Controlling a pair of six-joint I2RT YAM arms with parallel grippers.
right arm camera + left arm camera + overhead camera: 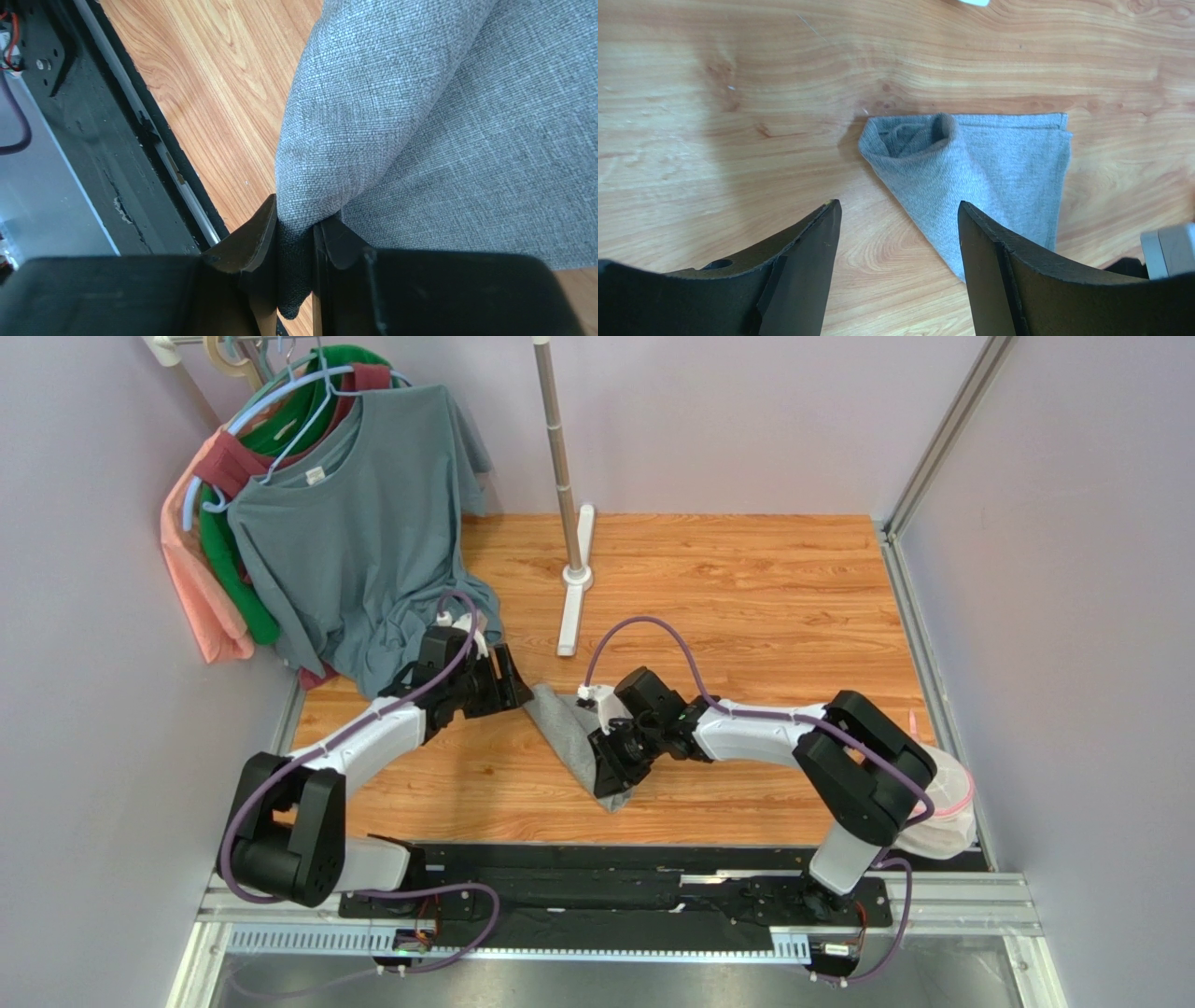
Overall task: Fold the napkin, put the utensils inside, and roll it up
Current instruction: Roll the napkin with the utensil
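The grey napkin (568, 728) lies folded into a narrow wedge on the wooden table between the arms. In the left wrist view it (990, 175) shows a rolled, puckered corner at its left end. My left gripper (899, 210) is open and empty, hovering just short of that corner, not touching it. My right gripper (293, 234) is shut on a fold of the napkin (421, 119), pinching the cloth between its fingers near the table's front edge; in the top view it (615, 756) sits on the napkin's near end. The fork is not visible in any view.
A blue-grey T-shirt (358, 518) and other clothes hang on a rack at the back left, close behind my left arm. A metal pole with a white base (575, 595) stands at the back centre. The black front rail (119, 140) runs beside my right gripper.
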